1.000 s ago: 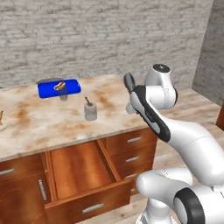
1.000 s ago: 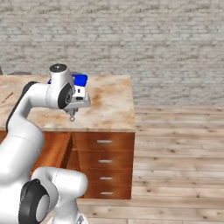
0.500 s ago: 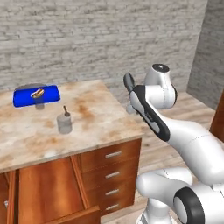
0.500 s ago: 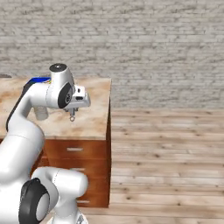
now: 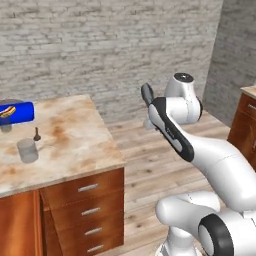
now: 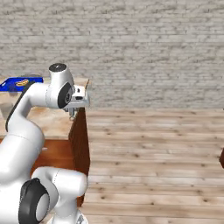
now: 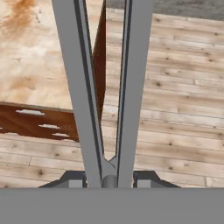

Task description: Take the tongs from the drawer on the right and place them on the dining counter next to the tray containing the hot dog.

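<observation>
the hand [image 7: 109, 177] was closed narrowly on the tongs [image 7: 107, 87], whose two grey arms ran straight out from the fingers, long axis in line with the hand. in the right base view the hand [image 6: 72, 114] hung past the tabletop's [image 5: 75, 135] end corner, over the wooden floor [image 6: 153, 148]. the blue tray [image 5: 17, 112] with the hot dog [image 5: 6, 111] lay well away at the far left, but the carry was going on past the end of that top.
</observation>
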Tool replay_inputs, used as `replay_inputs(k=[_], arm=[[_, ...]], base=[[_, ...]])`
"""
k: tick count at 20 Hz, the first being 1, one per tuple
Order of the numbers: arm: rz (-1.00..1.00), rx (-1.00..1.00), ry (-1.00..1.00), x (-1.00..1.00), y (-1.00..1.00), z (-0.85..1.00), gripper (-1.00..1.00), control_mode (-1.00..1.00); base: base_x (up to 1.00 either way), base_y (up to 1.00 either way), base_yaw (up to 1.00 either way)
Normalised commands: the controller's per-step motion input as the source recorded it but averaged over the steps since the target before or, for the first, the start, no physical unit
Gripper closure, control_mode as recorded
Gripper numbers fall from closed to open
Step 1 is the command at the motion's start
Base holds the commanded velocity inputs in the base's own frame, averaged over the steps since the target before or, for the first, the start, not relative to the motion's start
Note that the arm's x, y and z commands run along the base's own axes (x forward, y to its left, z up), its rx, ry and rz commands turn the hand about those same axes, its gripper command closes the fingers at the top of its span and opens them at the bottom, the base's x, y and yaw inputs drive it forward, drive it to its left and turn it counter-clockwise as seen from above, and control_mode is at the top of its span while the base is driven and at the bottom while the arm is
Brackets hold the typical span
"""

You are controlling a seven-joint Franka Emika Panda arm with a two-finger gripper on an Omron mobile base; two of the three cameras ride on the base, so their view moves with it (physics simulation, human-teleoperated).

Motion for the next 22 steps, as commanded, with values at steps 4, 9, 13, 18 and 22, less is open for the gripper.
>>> replay_inputs(k=[4, 9, 13, 18, 22], arm=[[0.00, 0.00, 0.00, 0.00, 0.00, 0.00, 1.00, 1.00], [0.00, 0.00, 0.00, 0.00, 0.00, 0.00, 1.00, 1.00], [0.00, 0.00, 0.00, 0.00, 0.00, 0.00, 1.00, 1.00], [0.00, 0.00, 0.00, 0.00, 0.00, 0.00, 1.00, 1.00], [0.00, 0.00, 0.00, 0.00, 0.00, 0.00, 1.00, 1.00]], base=[[0.56, -0.93, 0.00], [0.68, -0.87, 0.00], [0.99, -0.81, 0.00], [1.00, -0.43, 0.02], [1.00, -0.07, 0.24]])
